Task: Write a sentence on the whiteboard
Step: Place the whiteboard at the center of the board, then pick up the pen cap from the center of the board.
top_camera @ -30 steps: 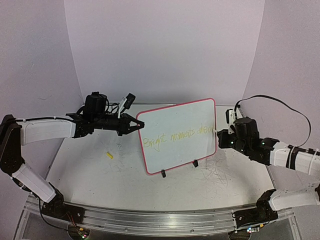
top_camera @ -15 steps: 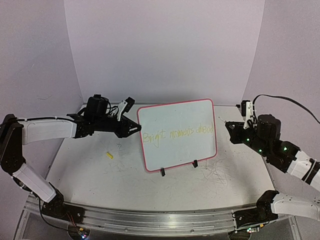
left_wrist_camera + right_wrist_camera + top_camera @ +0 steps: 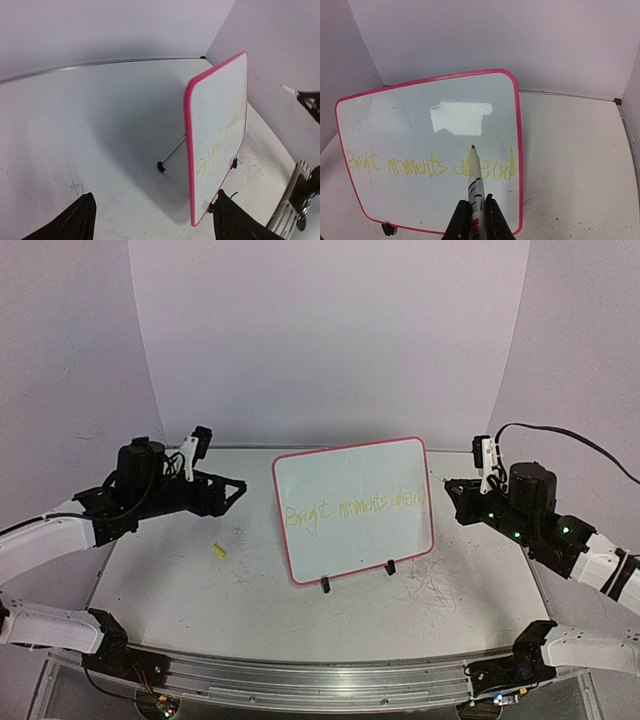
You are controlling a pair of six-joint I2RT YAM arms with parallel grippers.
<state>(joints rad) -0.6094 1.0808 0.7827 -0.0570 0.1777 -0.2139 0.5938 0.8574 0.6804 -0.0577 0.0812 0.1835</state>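
The whiteboard (image 3: 350, 475) stands upright on a wire stand at mid-table, pink-rimmed, with two black clips on its lower edge. The sentence (image 3: 352, 510) "Bright moments ahead" runs across it in thin yellow letters. My left gripper (image 3: 228, 496) hangs open to the left of the board, well clear of its edge. In the left wrist view the board (image 3: 220, 95) shows at a steep slant between the spread fingers (image 3: 75, 222). My right gripper (image 3: 458, 502) is off the board's right side, shut on a white marker (image 3: 475, 180). The marker's orange tip points at the sentence (image 3: 427, 167) and is held off the surface.
A small yellow piece (image 3: 219, 551) lies on the table left of the board. Grey scribbles (image 3: 435, 590) mark the table at the right front. The stand's black foot (image 3: 161, 166) sits behind the board. Flat walls close in the back and both sides.
My left gripper has let go of the board's left edge, opened and drawn back to the left. My right gripper has pulled the marker away from the board's right side.
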